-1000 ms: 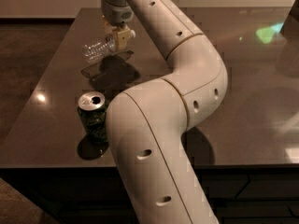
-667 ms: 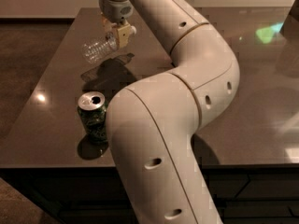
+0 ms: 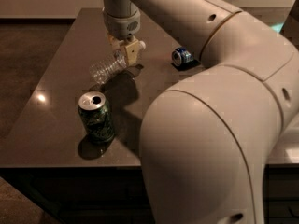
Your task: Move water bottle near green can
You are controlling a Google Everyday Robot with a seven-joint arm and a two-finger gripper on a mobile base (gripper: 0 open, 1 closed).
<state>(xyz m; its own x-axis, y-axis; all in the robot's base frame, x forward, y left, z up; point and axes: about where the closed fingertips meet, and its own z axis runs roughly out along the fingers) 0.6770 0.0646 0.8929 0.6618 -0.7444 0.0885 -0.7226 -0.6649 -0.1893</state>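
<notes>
The water bottle point(image 3: 105, 69) is a clear ribbed plastic bottle. It hangs tilted above the table, base pointing left and down. My gripper point(image 3: 127, 50) is shut on its cap end, at the far middle of the table. The green can point(image 3: 96, 117) stands upright near the table's front left edge, with its silver top and tab hole showing. It is in front of the bottle with a gap between them. The bottle's shadow lies on the table between them.
A blue can point(image 3: 181, 56) lies on its side to the right of the gripper. My large white arm point(image 3: 210, 125) fills the right half of the view and hides that part of the dark table point(image 3: 51, 92). The table's front edge runs just below the green can.
The gripper has carried the bottle nearer, toward the green can and slightly right. The arm has swung aside, so the blue can now shows.
</notes>
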